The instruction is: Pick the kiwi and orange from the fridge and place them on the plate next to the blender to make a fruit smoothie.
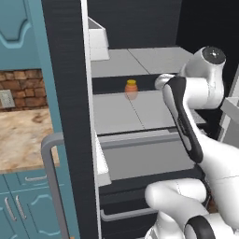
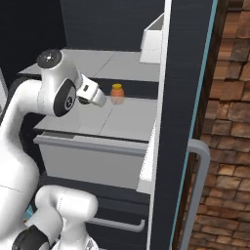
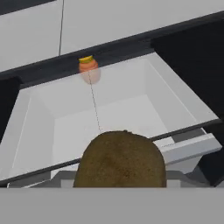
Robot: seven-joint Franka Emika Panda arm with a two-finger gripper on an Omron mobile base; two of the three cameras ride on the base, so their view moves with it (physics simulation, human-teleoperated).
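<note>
Open fridge shelves and a pulled-out white drawer lie ahead of the arm. In the hand view, the kiwi sits at the bottom edge, above the drawer's front rim; the gripper appears clenched on it, fingertips hidden. A small orange jar stands on the shelf behind. Recommended procedure: retract straight back, keep the grip firm, clear the drawer rim and door edge before turning toward the plate.

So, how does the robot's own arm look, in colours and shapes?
The white, glossy arm is made of rounded, tube-like segments. Its joints are dark, with a long black band along one link and a black round cap with a small white centre on top. No cables show.
</note>
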